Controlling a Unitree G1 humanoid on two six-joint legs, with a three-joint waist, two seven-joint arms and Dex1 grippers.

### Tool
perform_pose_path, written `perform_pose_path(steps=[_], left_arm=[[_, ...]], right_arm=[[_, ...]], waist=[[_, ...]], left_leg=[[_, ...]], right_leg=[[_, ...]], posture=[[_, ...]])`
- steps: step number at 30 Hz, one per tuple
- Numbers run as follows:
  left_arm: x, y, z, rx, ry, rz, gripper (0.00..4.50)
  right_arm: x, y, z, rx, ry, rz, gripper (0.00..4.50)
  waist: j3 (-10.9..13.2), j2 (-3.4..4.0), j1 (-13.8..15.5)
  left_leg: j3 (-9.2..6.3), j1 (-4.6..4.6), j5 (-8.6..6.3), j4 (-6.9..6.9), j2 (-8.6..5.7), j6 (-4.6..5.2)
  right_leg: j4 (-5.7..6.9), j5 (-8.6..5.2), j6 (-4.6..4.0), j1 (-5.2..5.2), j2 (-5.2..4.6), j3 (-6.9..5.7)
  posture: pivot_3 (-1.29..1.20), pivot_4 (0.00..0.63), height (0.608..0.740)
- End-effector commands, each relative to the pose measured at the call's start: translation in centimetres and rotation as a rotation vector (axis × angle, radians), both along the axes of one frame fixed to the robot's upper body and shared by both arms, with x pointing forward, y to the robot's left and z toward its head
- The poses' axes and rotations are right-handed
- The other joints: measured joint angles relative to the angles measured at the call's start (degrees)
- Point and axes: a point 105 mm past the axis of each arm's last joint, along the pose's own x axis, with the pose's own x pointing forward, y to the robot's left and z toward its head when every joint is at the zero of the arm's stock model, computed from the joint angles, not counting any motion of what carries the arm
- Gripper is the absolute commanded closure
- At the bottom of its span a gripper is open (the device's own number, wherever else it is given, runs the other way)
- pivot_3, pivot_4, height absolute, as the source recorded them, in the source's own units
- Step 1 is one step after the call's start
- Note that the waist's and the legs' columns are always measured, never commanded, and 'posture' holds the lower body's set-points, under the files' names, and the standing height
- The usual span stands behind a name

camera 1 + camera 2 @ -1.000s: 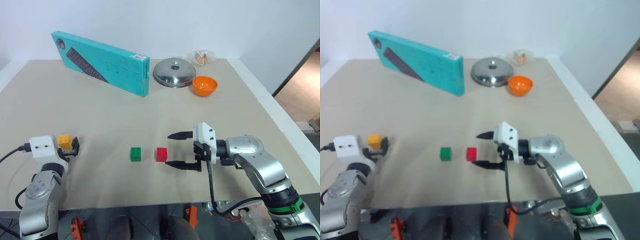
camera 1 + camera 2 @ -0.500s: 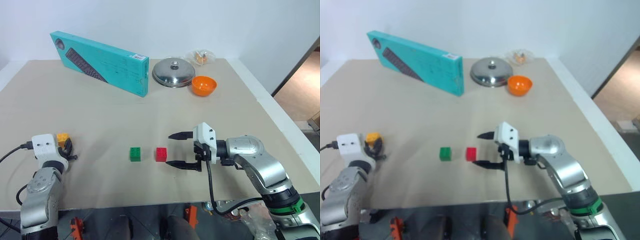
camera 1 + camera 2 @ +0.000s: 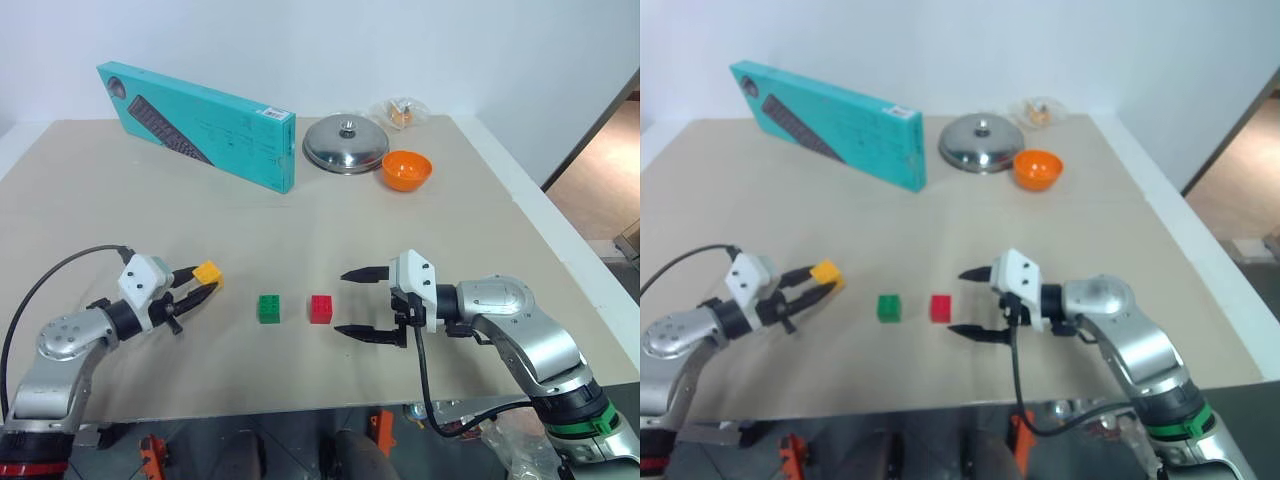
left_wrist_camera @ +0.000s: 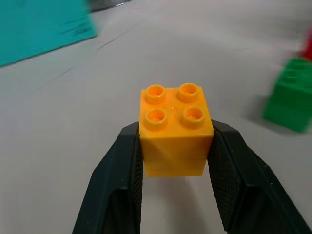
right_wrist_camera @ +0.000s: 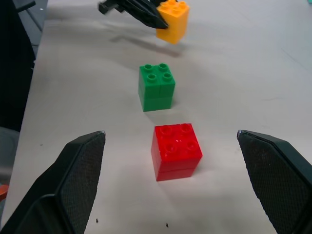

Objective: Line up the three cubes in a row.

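Cubes first: the yellow cube [image 4: 175, 130] is pinched in my left gripper [image 3: 200, 285], its lower sides covered by the two black fingers [image 4: 116, 180], so I cannot see its underside. In the right wrist view it hangs clear above the table [image 3: 300, 220], casting a shadow below. Its studs face up, tipped slightly, and I see no long axis on it; it looks about as tall as it is wide. The green cube [image 3: 269, 308] sits on the table just ahead of my left fingertips, off to their right. The red cube [image 3: 322, 308] is just beyond it, and the two stand apart with a narrow gap. Both have studs up. In the left wrist view the green one is blurred and cut by the frame edge, and the red one is only a sliver at the border.

My left arm reaches in low from the left side, gripper lying near level and pointing right toward the green cube. My right gripper [image 3: 362, 302] comes in from the right, pointing left, fingers spread wide with nothing between them. The red cube lies just off those fingertips, about level with the gap between them, not touched.
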Motion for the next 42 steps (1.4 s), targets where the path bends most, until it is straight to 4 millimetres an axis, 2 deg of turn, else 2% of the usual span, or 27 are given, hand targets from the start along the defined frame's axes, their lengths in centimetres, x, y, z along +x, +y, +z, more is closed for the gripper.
perform_pose_path(steps=[1, 8, 15, 24, 32, 42], left_arm=[[-0.6, -0.4, 0.4, 0.047, -0.009, -0.166, 3.21], [-0.8, -0.8, -0.6, 0.102, 0.048, -0.344, 3.21], [-1.0, -1.4, -1.4, 0.117, 0.075, -0.421, 3.21], [-0.4, -0.1, -1.7, 0.147, 0.077, -0.394, 3.21], [-0.5, -0.4, -2.1, 0.167, 0.076, -0.411, 3.21], [-0.5, 0.2, -1.9, 0.199, 0.079, -0.422, 3.21]], right_arm=[[-0.2, -0.4, 1.3, 0.000, -0.067, -0.012, 0.00], [-0.3, -0.6, 1.4, -0.010, -0.074, -0.026, 0.00], [-1.1, -0.4, 1.9, 0.023, -0.036, 0.003, 0.00], [-1.4, 0.0, 2.1, 0.027, -0.016, 0.027, 0.00], [-1.2, -0.1, 2.0, 0.015, -0.026, 0.020, 0.00], [-1.1, -0.3, 1.5, 0.002, -0.023, 0.015, 0.00]], waist=[[0.0, 0.00, 0.0], [0.0, 0.00, 0.0], [0.0, 0.00, 0.0], [0.0, 0.00, 0.0], [0.0, 0.00, 0.0], [0.0, 0.01, -0.1]], left_leg=[[0.00, -0.03, 0.00, -0.01, 0.00, 0.00], [0.09, -0.28, 0.00, -0.01, -0.02, 0.00], [0.10, -0.30, 0.00, 0.00, 0.03, 0.00], [0.09, -0.28, 0.00, 0.03, 0.10, 0.00], [0.10, -0.26, 0.00, 0.04, 0.18, 0.00], [0.14, -0.25, 0.00, 0.05, 0.25, 0.00]], right_leg=[[0.00, 0.00, 0.00, -0.02, 0.00, 0.01], [0.01, 0.00, 0.01, -0.23, 0.17, 0.02], [0.02, 0.00, 0.02, -0.27, 0.29, 0.06], [0.05, 0.04, -0.05, -0.29, 0.49, 0.05], [0.06, 0.08, -0.12, -0.29, 0.61, 0.06], [0.08, 0.10, -0.16, -0.31, 0.70, 0.09]], posture=[[0.00, 0.150, 0.740], [0.00, 0.150, 0.740], [0.00, 0.150, 0.740], [0.00, 0.150, 0.740], [0.00, 0.150, 0.740], [0.00, 0.150, 0.740]])
